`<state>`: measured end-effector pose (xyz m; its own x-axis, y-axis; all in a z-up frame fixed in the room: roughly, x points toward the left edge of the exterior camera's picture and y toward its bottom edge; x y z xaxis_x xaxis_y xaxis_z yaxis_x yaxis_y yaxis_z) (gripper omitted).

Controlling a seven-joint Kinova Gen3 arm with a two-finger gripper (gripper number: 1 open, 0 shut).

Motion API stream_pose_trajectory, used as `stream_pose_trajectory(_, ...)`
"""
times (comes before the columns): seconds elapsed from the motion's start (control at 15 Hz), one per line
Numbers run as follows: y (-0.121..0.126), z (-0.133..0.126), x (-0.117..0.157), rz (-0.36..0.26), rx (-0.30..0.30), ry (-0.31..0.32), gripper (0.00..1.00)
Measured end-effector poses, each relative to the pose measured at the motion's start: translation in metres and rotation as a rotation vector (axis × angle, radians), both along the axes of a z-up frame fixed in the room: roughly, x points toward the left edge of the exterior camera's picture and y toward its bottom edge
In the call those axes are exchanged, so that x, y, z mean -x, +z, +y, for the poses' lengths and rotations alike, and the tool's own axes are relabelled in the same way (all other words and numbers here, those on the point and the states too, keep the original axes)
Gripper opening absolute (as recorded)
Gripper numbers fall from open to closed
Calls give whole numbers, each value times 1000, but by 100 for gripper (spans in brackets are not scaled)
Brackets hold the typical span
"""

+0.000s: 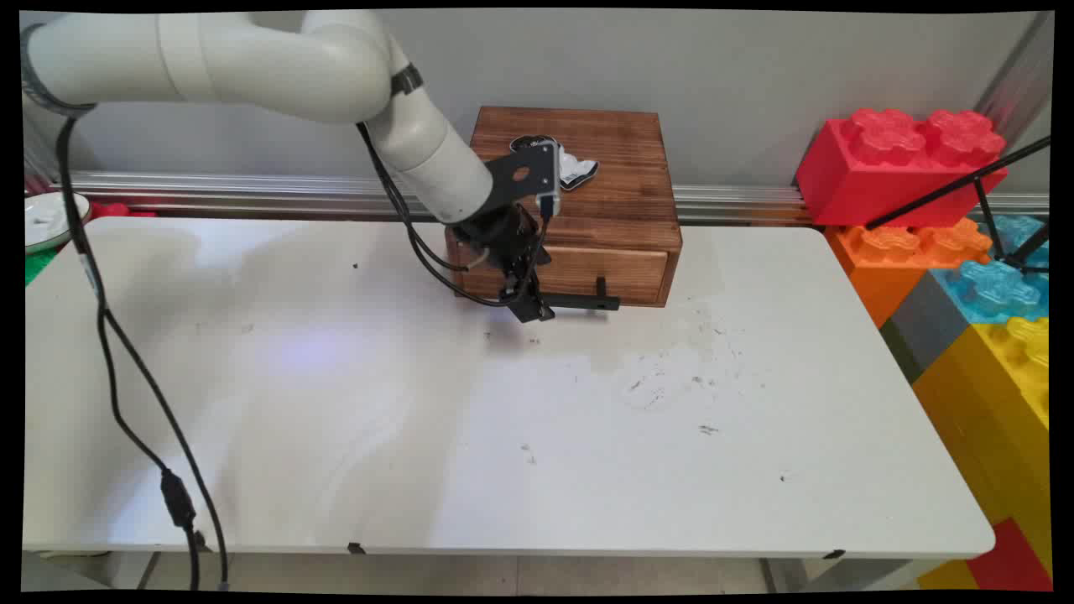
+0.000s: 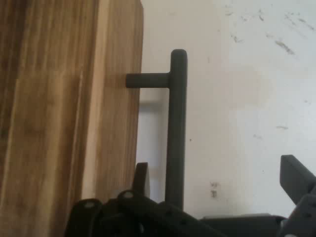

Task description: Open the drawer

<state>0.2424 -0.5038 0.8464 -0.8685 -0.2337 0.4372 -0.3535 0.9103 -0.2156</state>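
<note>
A brown wooden drawer box [image 1: 617,180] stands at the back of the white table [image 1: 503,453]. Its drawer front [image 1: 625,273] carries a black bar handle [image 1: 583,302]. My gripper [image 1: 530,309] hangs low at the handle's left end. In the hand view the handle [image 2: 176,123] runs up between my two fingers; one finger [image 2: 141,177] lies in the gap beside the drawer front [image 2: 116,123], the other finger [image 2: 296,175] stands well off on the table side. The gripper [image 2: 217,177] is open and holds nothing. A small black and white thing [image 1: 579,170] lies on the box top, partly hidden by my hand.
Large toy bricks, red [image 1: 902,164], orange [image 1: 894,252], blue [image 1: 998,285] and yellow [image 1: 1007,394], are stacked beyond the table's right edge. A white plate [image 1: 46,218] sits off the far left corner. Black cables [image 1: 126,369] hang from the arm over the table's left side.
</note>
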Motion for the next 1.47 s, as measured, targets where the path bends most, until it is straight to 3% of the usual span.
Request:
stream_pose_trajectory(0.4,-22,-12,10,-19,-26,-29,100)
stream_pose_trajectory(1.47,-58,-31,25,-67,-20,-75,100)
